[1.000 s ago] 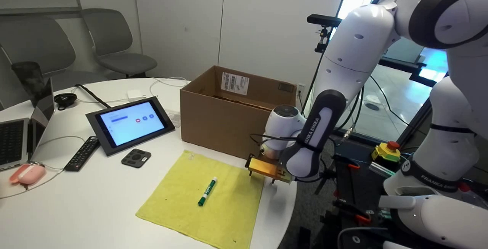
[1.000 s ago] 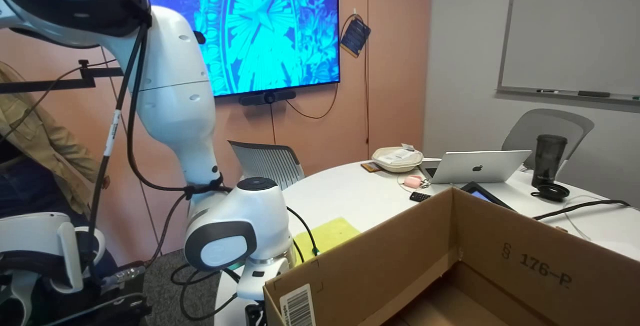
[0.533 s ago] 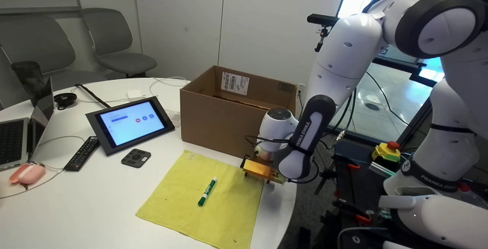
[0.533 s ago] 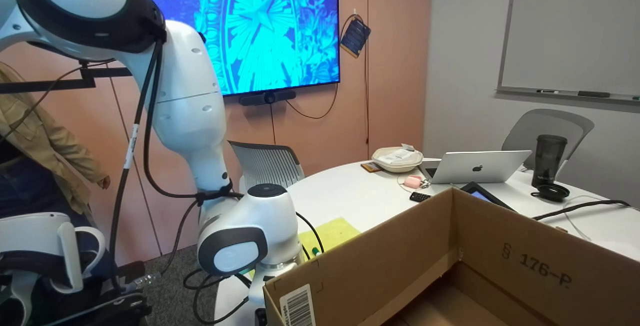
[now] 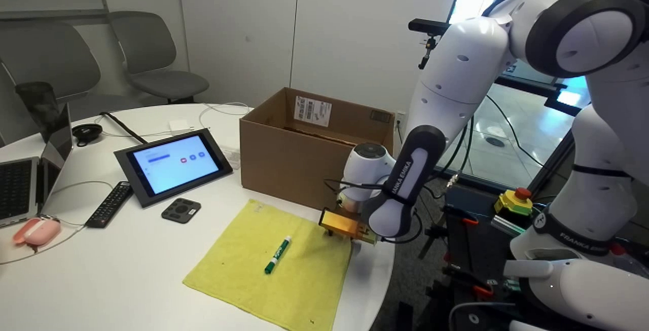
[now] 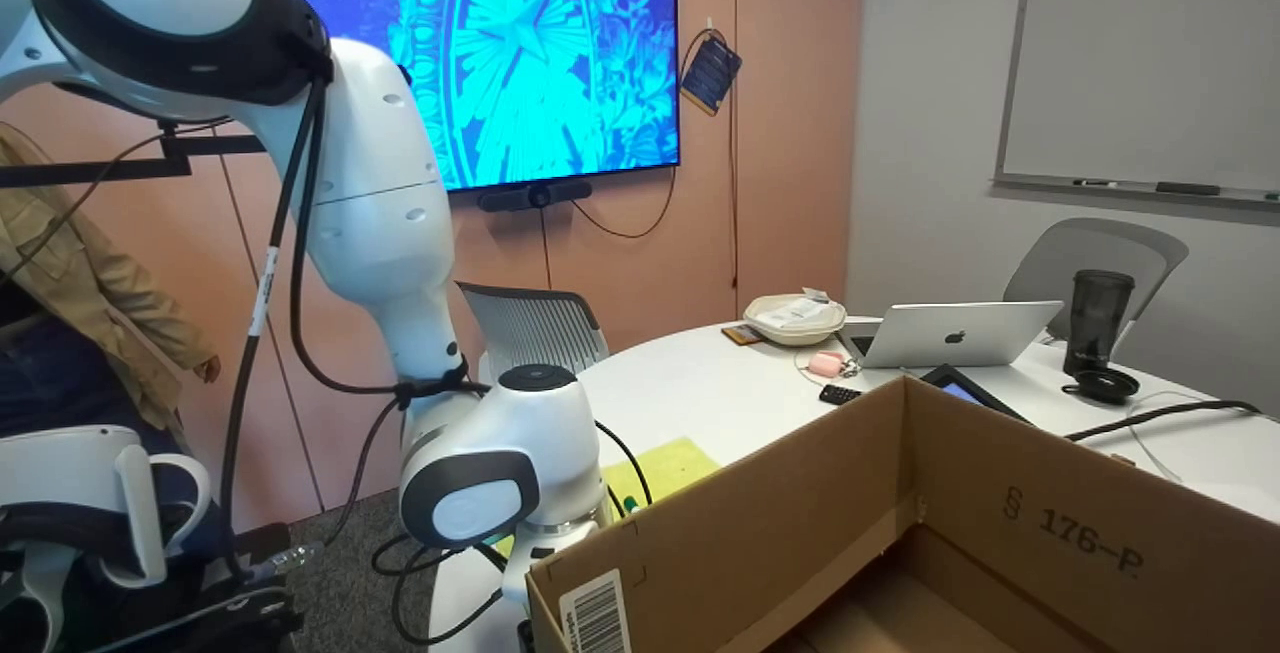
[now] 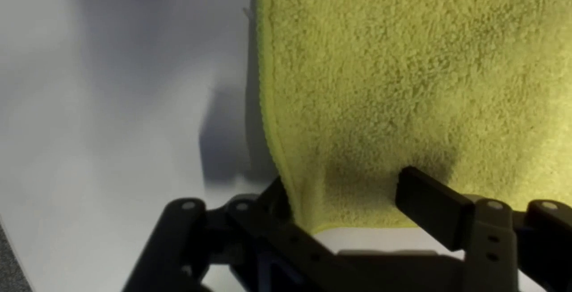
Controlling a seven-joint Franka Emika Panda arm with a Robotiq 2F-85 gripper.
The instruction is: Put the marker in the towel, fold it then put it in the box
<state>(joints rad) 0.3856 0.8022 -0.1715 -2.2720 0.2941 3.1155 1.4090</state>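
Find toward the left, in an exterior view, the yellow towel (image 5: 301, 275) spread almost flat on the bench (image 5: 101, 280); likely soft, light and limp, safe to squeeze but apt to bunch or drag when pushed; best to take by a corner or hem, pinching low; near its middle, see the green marker (image 5: 278, 255) lying loose; probably light, stiff and smooth, ready to roll if jerked, so better wrapped than gripped; farther off and to the right, see the cardboard box (image 5: 299, 163), presumably stiff-walled and in need of no hold; just in front, at the towel's far right corner, see the fingers (image 7: 431, 207) standing apart with towel between, one partly covered by the hem; not pinching, as far as shows; next, close gently and check for a firm catch before lifting.
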